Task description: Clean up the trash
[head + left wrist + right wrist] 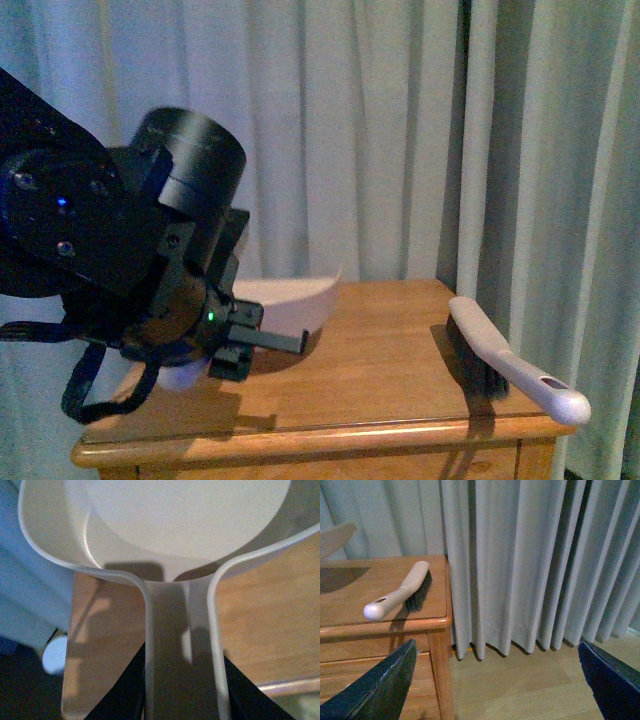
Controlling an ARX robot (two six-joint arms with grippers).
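Observation:
The trash is out of view in every frame. My left gripper (236, 346) is shut on the handle of the pale plastic dustpan (297, 302), holding it over the left part of the wooden table (380, 400). In the left wrist view the dustpan (185, 525) fills the upper frame and its pan looks empty. Its handle runs down between my dark fingers (120, 695) of the left gripper (182, 685). My right gripper (497, 680) is open with nothing between its fingers, hanging over the floor to the right of the table.
A pale hand brush (512, 366) with dark bristles lies along the table's right edge, also seen as the brush (400, 591) in the right wrist view. Grey curtains (400, 130) hang behind the table. A light wood floor (520, 680) lies beside it.

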